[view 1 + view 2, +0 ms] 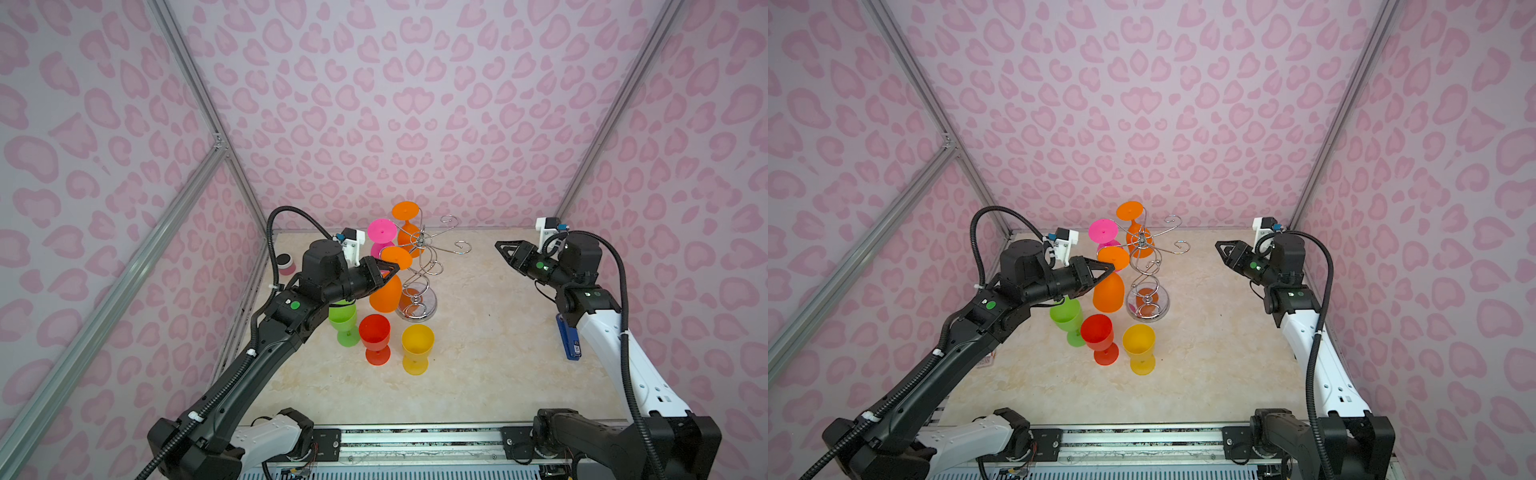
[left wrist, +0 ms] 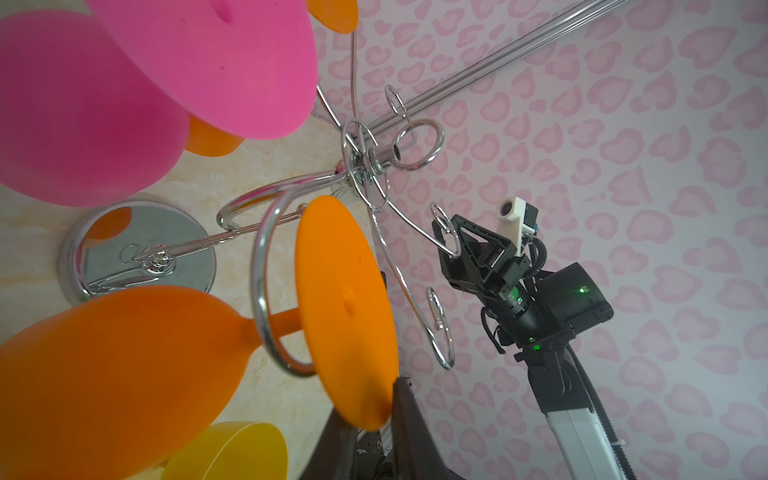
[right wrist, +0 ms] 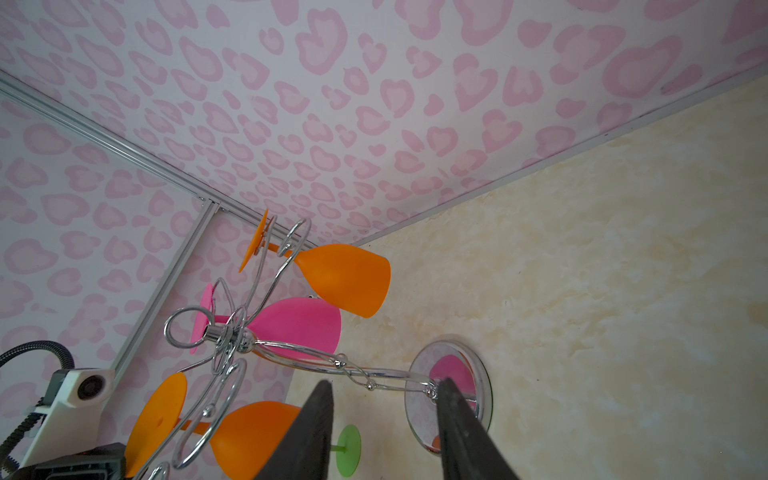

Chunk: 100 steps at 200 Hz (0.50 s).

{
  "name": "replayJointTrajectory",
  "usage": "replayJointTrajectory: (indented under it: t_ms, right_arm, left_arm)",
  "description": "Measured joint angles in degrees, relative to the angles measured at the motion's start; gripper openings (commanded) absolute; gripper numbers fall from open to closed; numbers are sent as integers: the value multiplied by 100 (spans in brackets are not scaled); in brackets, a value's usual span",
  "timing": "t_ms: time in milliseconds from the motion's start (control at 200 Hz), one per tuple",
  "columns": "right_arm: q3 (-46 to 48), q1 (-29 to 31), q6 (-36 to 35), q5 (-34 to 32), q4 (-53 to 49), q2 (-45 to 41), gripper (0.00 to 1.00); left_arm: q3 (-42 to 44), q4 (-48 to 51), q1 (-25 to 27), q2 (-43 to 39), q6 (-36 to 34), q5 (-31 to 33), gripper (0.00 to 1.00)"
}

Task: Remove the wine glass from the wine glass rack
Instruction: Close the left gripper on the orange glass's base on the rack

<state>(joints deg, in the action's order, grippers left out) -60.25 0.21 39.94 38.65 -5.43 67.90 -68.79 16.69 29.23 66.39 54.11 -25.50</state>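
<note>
Subject of removal, the orange wine glass [image 1: 386,293], is found hanging bowl-down on the near-left hook of the wine glass rack [image 1: 417,308], with its long axis close to vertical and its foot uppermost. The left gripper [image 1: 391,270] is positioned right at the glass, reaching in from the left at stem height, between foot and bowl. In the left wrist view the rim of the foot [image 2: 345,307] is seen lying between the two narrowly set fingers [image 2: 409,419]; whether they are clamped on it cannot be told. The stem is encircled by the curled hook [image 2: 266,291], whose arm runs back to the hub beyond the glass. Release is judged to depend on the stem being drawn out along that curl, away from the hub and toward the left arm — a straight lift would likely be blocked by the bowl. The right gripper [image 3: 386,382] is seen part open and empty, well apart beyond the rack — the left arm is plainly the nearer.
</note>
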Motion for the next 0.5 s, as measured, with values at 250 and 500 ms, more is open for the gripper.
replayJointTrajectory:
  t_ms: [250, 500]
  right_arm:
    - [4, 0, 15, 7, 2, -20, 42]
    - [72, -22, 17, 37, 39, -44, 42]
  left_arm:
    - [0, 28, -2, -20, 0, -2, 11]
    - [0, 48, -4, -59, 22, 2, 7]
